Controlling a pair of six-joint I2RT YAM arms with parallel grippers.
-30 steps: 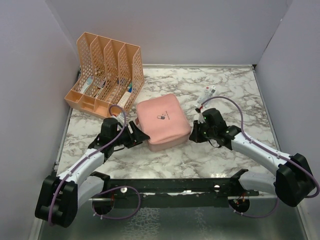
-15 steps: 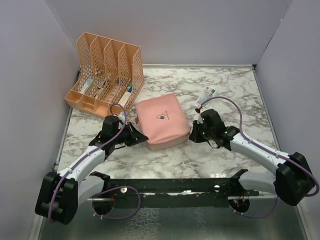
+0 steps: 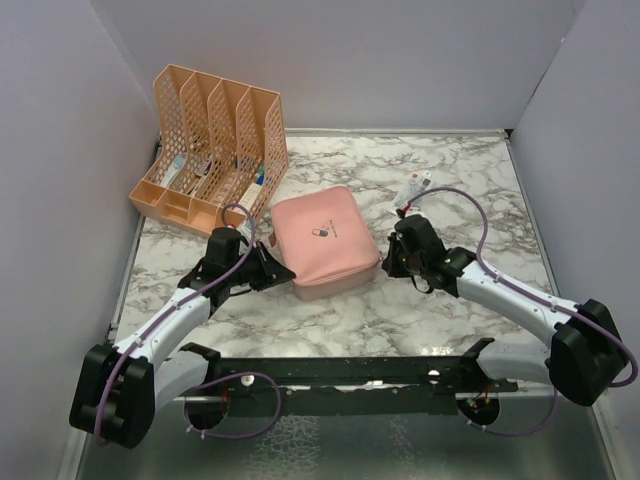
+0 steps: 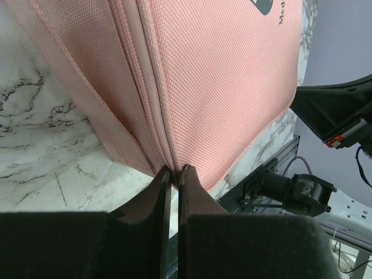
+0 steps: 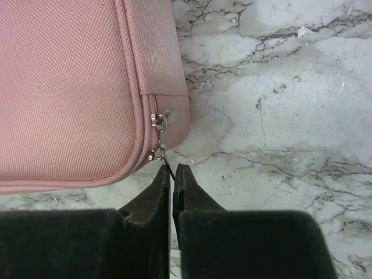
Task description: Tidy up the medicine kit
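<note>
Your pink square soft-shell zip case [image 3: 325, 243] lies flat and zipped shut near the middle of the grey-veined marble worktop [image 3: 450, 310], lid up, with the small pill logo showing on top. The left arm's fingers [image 4: 157, 197] are pressed together right at the zip seam on the case's near left corner; you cannot tell from the wrist view whether anything is caught between them. On the opposite side, the right arm's fingers [image 5: 187, 192] are held above the worktop at the case's near right corner, closed on a thin dark pull cord [image 5: 163, 162] that hangs from the lower of two small metal zip sliders [image 5: 157, 118]. Both sliders sit together at that corner, one just above the other. The orange perforated plastic file rack [image 3: 212, 150] stands at the far left, right beside the case, and a small white item [image 3: 415, 186], too small to identify, lies beyond the right arm.
</note>
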